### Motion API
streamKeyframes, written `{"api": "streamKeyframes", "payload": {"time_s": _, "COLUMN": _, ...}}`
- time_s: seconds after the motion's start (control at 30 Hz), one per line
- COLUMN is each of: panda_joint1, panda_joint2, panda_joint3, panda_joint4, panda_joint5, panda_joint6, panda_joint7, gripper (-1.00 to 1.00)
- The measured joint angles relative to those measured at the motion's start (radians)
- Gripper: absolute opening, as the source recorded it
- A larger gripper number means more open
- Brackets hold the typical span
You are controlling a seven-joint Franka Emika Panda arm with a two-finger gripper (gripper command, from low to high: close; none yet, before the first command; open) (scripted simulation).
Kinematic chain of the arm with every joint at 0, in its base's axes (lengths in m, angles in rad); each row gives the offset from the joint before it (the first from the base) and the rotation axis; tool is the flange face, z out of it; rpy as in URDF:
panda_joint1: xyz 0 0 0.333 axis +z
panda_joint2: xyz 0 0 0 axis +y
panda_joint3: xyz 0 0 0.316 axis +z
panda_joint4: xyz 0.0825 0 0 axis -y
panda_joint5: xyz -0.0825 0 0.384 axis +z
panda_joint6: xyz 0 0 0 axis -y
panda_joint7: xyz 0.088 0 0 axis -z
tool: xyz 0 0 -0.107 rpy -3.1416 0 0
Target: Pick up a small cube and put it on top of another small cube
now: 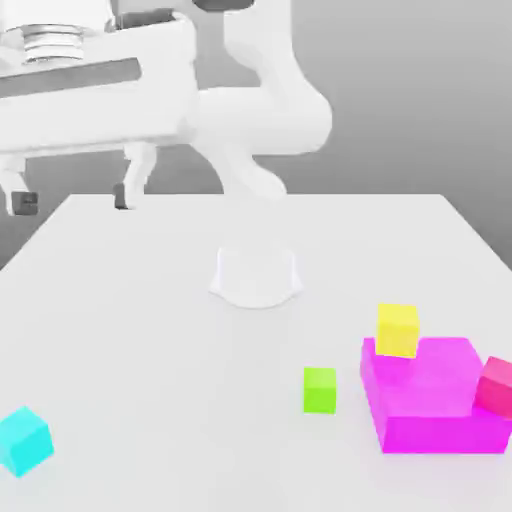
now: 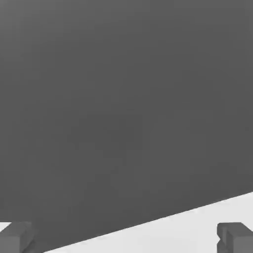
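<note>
We are hovering our end effector [image 1: 70, 200] spread, empty; cyan cube [image 1: 24, 441] looking light, rigid, graspable across opposite flat faces.

The white arm holds its hand [image 1: 70, 200] high, fingers [image 1: 24, 203] spread wide (nothing gripped).

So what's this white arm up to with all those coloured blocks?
Nothing is being handled yet. The gripper hangs open and empty, high at the exterior view's left. The cyan cube it should pick up sits alone on the table. The lime-green cube it goes on stands near the magenta block.
</note>
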Motion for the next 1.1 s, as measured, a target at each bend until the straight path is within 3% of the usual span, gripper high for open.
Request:
{"api": "streamKeyframes", "payload": {"time_s": 0.43, "panda_joint1": -0.158, "panda_joint2": 0.461, "panda_joint3": -0.092, "panda_joint4": -0.027, "panda_joint5": 0.084, "panda_joint6": 0.152, "panda_joint7": -0.060, "gripper": 0.00}}
{"api": "streamKeyframes", "payload": {"time_s": 0.57, "panda_joint1": -0.224, "panda_joint2": 0.605, "panda_joint3": -0.027, "panda_joint4": -0.001, "panda_joint5": 0.160, "panda_joint6": 0.249, "panda_joint7": -0.116, "gripper": 0.00}}
{"api": "streamKeyframes", "payload": {"time_s": 0.6, "panda_joint1": -0.242, "panda_joint2": 0.639, "panda_joint3": -0.006, "panda_joint4": 0.007, "panda_joint5": 0.180, "panda_joint6": 0.274, "panda_joint7": -0.131, "gripper": -1.00}}
{"api": "streamKeyframes", "payload": {"time_s": 0.83, "panda_joint1": -0.246, "panda_joint2": 0.645, "panda_joint3": -0.001, "panda_joint4": 0.008, "panda_joint5": 0.183, "panda_joint6": 0.279, "panda_joint7": -0.133, "gripper": -1.00}}
{"api": "streamKeyframes", "payload": {"time_s": 0.97, "panda_joint1": -0.195, "panda_joint2": 0.522, "panda_joint3": -0.069, "panda_joint4": -0.022, "panda_joint5": 0.097, "panda_joint6": 0.188, "panda_joint7": -0.070, "gripper": -1.00}}
{"api": "streamKeyframes", "payload": {"time_s": 1.1, "panda_joint1": -0.104, "panda_joint2": 0.384, "panda_joint3": -0.011, "panda_joint4": -0.135, "panda_joint5": 0.019, "panda_joint6": 0.166, "panda_joint7": -0.115, "gripper": -1.00}}
